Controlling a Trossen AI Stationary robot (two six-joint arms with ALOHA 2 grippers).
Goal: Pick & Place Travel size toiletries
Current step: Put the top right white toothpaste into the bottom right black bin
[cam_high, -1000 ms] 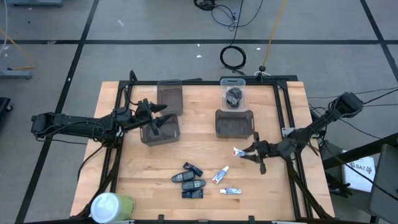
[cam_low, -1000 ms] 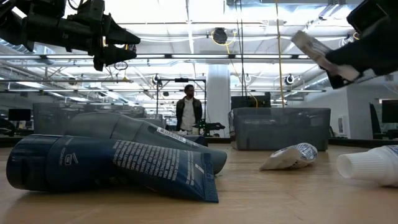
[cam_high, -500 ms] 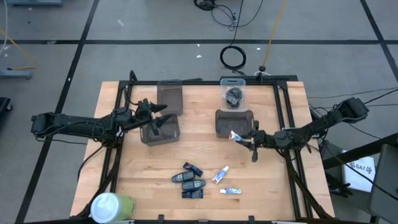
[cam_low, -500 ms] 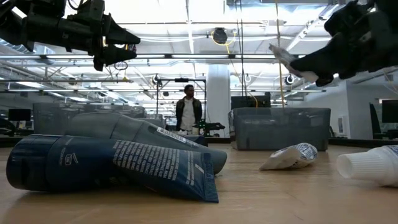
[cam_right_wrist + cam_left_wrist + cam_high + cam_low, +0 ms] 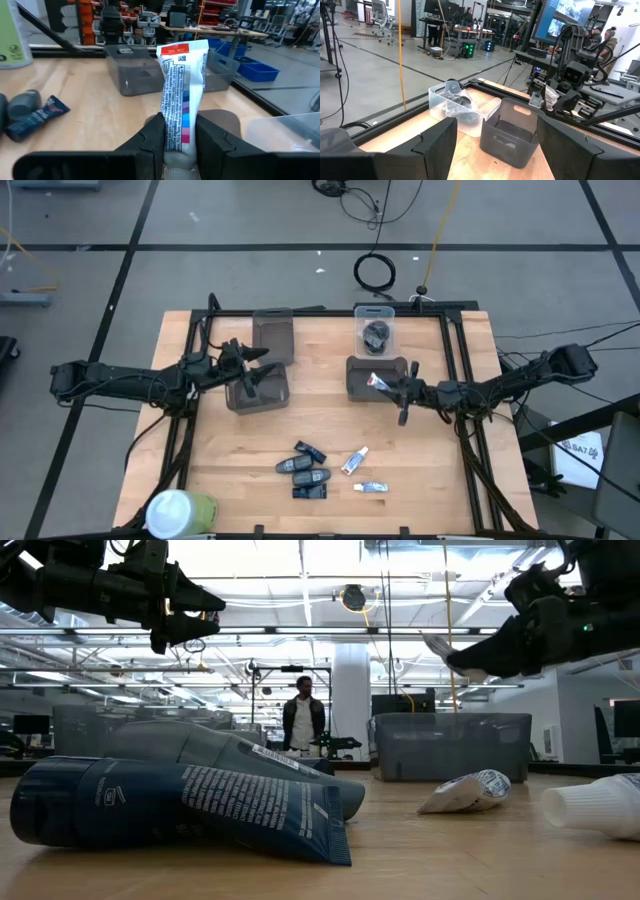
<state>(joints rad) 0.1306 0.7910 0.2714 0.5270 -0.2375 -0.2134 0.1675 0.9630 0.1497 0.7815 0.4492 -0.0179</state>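
White tube with a red end band and blue/purple marks is clamped between the right gripper fingers, standing upright in the wrist view. High view: the tube is held off the tabletop, over the right part of the grey bin at centre-right. Low view: the tube is tilted and well above the bin.

The other toiletries lie loose on the tabletop near the front edge, well apart from both grippers:
- dark oblong piece with blue accent, rearmost of the cluster
- two dark grey roundish tubes, side by side, touching or nearly so
- dark blue flat piece just in front of them
- white tube with blue/red marks, lying diagonally to the right of the cluster
- second small white tube in front of that one

Left gripper hangs over the front-left grey bin; fingers spread apart, nothing between them.

Other items: another grey bin at the rear left, a clear bin with dark lumps inside at the rear centre-right, and a big white-and-green cylinder at the front-left corner. A person stands in the room beyond the tabletop, seen in the low view.
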